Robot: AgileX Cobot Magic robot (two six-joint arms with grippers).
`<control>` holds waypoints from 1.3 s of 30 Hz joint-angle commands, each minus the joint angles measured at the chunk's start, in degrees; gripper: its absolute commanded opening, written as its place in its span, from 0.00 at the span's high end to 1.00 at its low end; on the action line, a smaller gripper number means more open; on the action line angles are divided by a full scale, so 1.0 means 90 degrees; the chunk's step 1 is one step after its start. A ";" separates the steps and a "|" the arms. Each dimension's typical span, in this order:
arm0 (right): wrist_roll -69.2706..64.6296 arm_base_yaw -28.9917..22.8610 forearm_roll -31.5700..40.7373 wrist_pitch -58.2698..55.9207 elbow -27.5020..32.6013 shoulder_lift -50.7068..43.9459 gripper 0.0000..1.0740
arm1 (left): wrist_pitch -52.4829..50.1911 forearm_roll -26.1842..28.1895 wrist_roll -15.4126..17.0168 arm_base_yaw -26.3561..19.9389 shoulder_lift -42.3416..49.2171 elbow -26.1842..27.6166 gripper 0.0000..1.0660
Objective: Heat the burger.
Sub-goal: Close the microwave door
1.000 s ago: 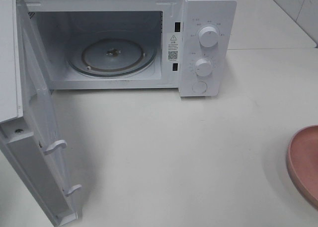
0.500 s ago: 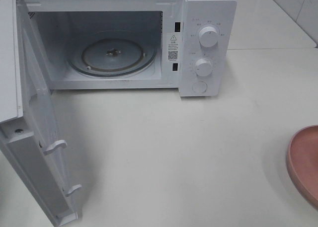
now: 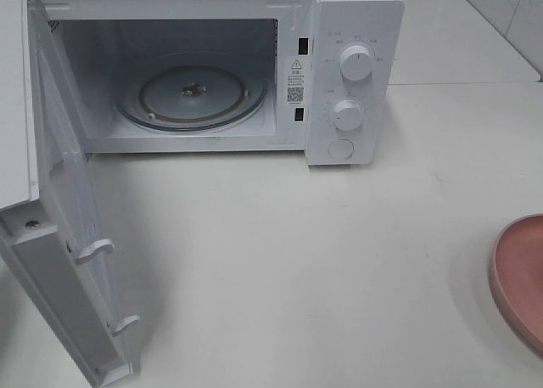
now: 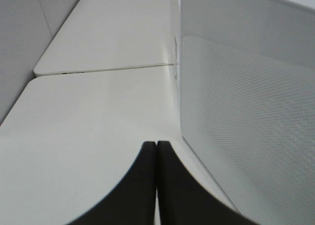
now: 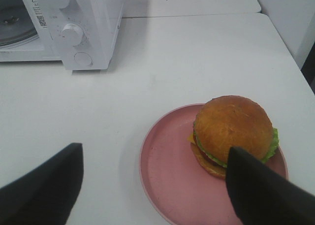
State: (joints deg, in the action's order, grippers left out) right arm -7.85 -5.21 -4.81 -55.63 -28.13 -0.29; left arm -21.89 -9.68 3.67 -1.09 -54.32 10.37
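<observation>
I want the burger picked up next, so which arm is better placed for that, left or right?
Probably the right. Its tool is open and hangs over the pink plate holding the burger. The left tool is shut, beside the open microwave door, with no burger in its view.

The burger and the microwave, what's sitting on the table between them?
Nothing but bare white table. The right wrist view shows the burger on its pink plate, with an empty stretch up to the microwave.

White microwave point(image 3: 254, 65), door point(image 3: 64, 235) open, beside pink plate point(image 3: 517, 278) on table point(image 3: 297, 261).
</observation>
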 commanded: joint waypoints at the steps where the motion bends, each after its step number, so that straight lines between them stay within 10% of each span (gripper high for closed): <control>1: 0.0038 0.0045 0.0006 0.0051 0.0006 -0.0166 0.29 | -0.0840 -0.1050 0.0955 -0.0006 -0.0509 -0.0013 1.00; 9: 0.0038 0.0045 0.0006 0.0051 0.0006 -0.0166 0.29 | -0.2343 -0.2534 0.1356 -0.0006 -0.1553 -0.0013 1.00; 19: 0.0038 0.0045 0.0006 0.0051 0.0006 -0.0166 0.29 | -0.3387 -0.2712 0.1502 -0.0006 -0.2878 0.0350 1.00; 39: 0.0038 0.0045 0.0006 0.0051 0.0006 -0.0166 0.29 | -0.3476 -0.0579 0.0917 0.2394 -0.4526 0.1566 1.00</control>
State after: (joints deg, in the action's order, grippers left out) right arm -7.85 -5.21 -4.81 -55.63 -28.13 -0.29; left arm -52.71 -18.51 12.89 17.88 -93.74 22.35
